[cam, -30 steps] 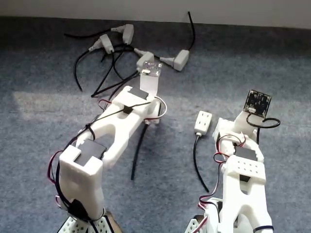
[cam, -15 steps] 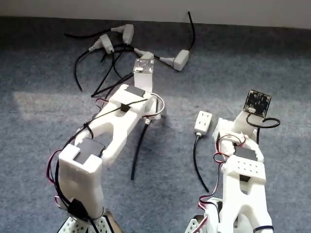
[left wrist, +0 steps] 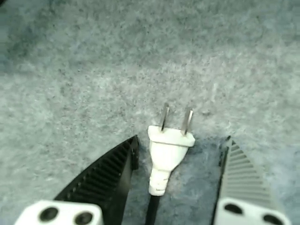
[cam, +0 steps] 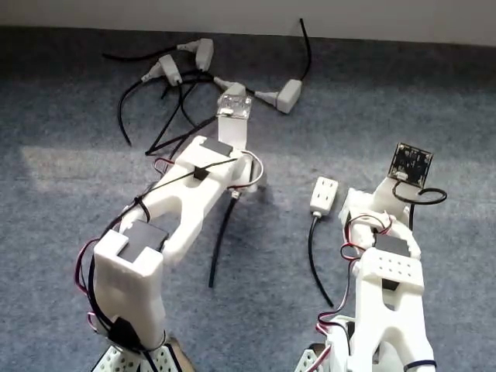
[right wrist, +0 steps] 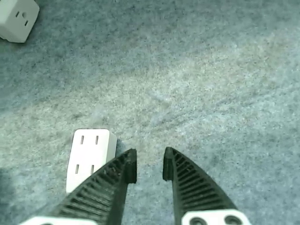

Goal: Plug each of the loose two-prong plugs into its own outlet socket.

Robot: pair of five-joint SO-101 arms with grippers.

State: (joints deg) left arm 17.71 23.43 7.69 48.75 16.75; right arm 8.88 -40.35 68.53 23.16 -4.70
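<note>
A white two-prong plug [left wrist: 169, 140] on a black cord lies flat on the grey carpet, prongs pointing away from my left gripper [left wrist: 181, 143]. That gripper is open, one finger on each side of the plug body and neither touching it. From above, the left gripper [cam: 233, 107] sits low near the middle of the carpet, nearer than the cluster of plugs at the far side. A white outlet socket [right wrist: 89, 157] [cam: 323, 194] lies on the carpet just beside my right gripper [right wrist: 150, 159]. Its fingers stand almost together with nothing between them.
More white plugs [cam: 203, 53] [cam: 169, 70] with tangled black cords lie at the far left. A white cube socket [cam: 288, 94] [right wrist: 16, 18] sits far centre. The outlet's black cord [cam: 314, 256] runs between the two arms. Bare carpet stretches to the right.
My left gripper has shifted slightly left and away, settling around the plug apart from the cluster. The right arm has stayed still.
</note>
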